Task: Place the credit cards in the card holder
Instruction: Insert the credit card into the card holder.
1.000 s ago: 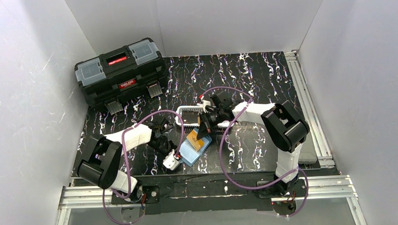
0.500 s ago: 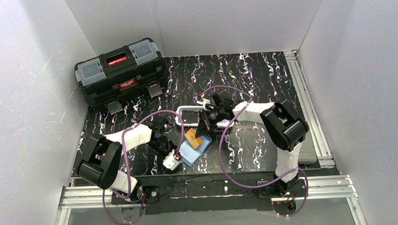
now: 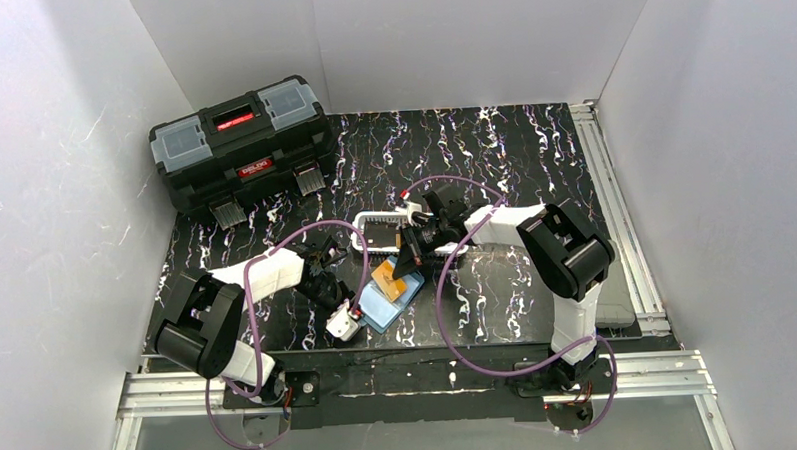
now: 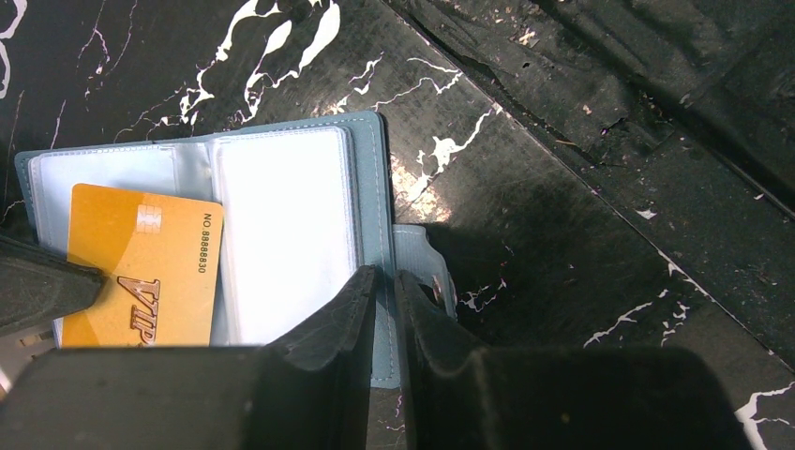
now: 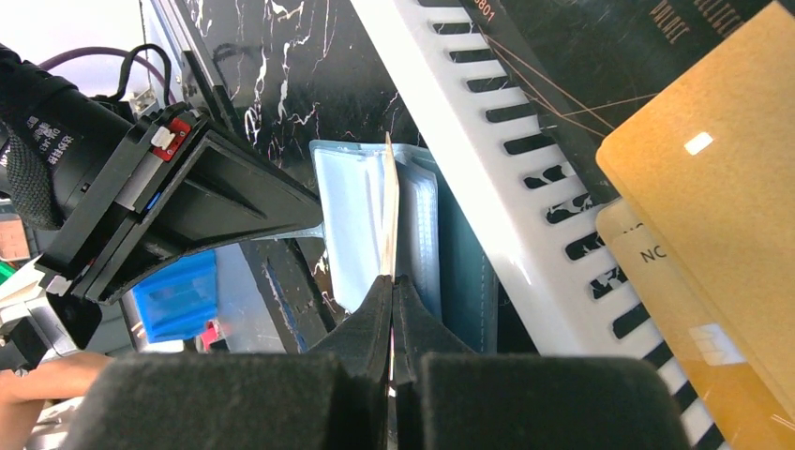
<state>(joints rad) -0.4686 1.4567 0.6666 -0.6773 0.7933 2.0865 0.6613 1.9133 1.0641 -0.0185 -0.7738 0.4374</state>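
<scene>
Seen from above, the teal-blue booklet-style card holder [image 3: 392,300] lay open on the black marbled table [image 3: 512,151], between the two arms and just in front of the white slotted basket [image 3: 375,229]. The left gripper [image 3: 362,309] met its near-left edge. The right gripper [image 3: 404,269] stood over it with the orange plastic credit card [image 3: 388,278] angled down onto the open pages.

In the left wrist view, the left gripper [image 4: 384,300] had its jaws drawn almost together, clamped on the soft cover edge of the card holder [image 4: 281,216] beside the snap tab [image 4: 422,272]. The orange plastic credit card [image 4: 141,267] lay across the left clear sleeve. Whether its end had entered the pocket could not be told.

In the right wrist view, the right gripper [image 5: 391,281] was pinched tight on the orange plastic credit card [image 5: 390,206], seen edge-on with its far end at the sleeves of the card holder [image 5: 352,206]. A gold card [image 5: 722,169] and a black card [image 5: 600,56] lay in the white slotted basket [image 5: 487,178].

The card looked light, stiff and slick, best held by one short edge so the free end could slide in. The holder looked floppy and likely to skid unless its cover was pinned.
</scene>
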